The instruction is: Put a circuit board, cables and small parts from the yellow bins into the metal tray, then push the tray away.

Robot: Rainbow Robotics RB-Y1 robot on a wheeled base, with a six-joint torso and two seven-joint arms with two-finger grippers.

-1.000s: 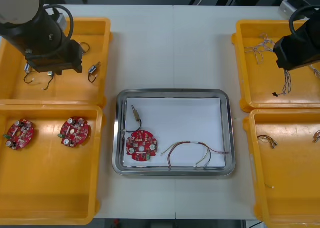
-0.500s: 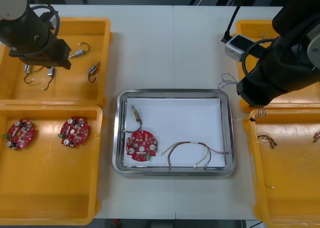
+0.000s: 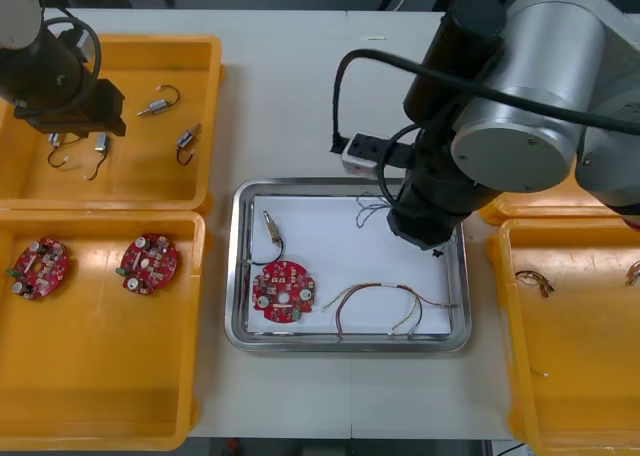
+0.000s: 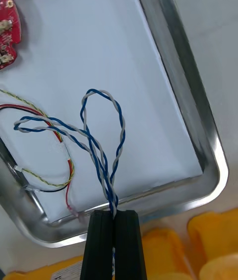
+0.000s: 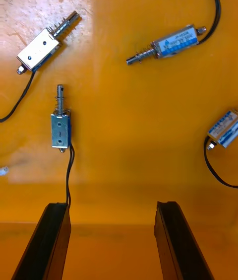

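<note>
The twisted blue and white cable (image 4: 101, 141) hangs over the white-lined metal tray (image 4: 198, 126), pinched partway along between the right gripper's (image 4: 115, 220) nearly closed fingers. Its length spreads out from the fingertips in two loops, and one reaches over the red and yellow cable (image 4: 59, 161). The tray also holds a round red circuit board (image 3: 281, 291) and a small metal part (image 3: 271, 226). The left gripper (image 5: 111, 205), jaws spread, hovers over the far left yellow bin (image 3: 130, 166) of small metal parts (image 5: 173, 44).

Likely an electronics workshop: yellow bins (image 3: 90, 376) holding red circuit boards (image 3: 148, 264).
</note>
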